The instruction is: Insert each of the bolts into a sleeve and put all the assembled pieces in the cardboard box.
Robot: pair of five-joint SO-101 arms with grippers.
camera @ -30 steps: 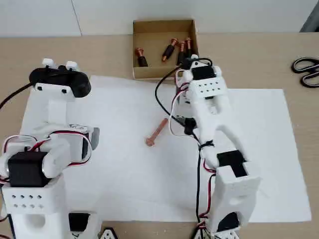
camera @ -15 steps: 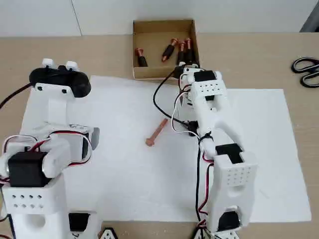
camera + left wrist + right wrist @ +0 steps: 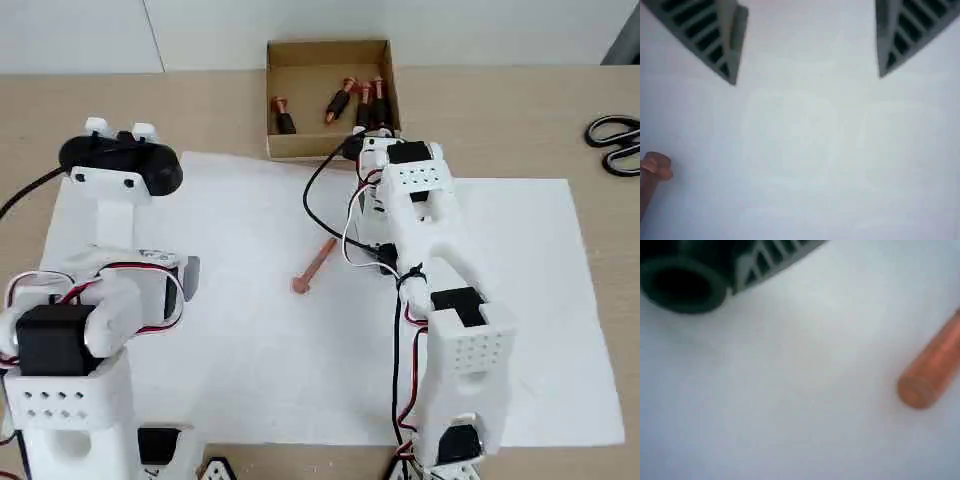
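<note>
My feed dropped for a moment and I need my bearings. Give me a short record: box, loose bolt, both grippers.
cardboard box: four assembled pieces inside
loose bolt: lying on the white paper, no sleeve on it
left gripper: open, above the paper, near the bolt's head
right gripper: shut on a black sleeve, close to the bolt's tip
left to do: join this bolt and sleeve, then box the piece

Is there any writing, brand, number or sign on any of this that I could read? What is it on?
None: no words, numbers or signs can be read. The cardboard box, the white sheet, the loose bolt, the black sleeve and the scissors all look unmarked.
</note>
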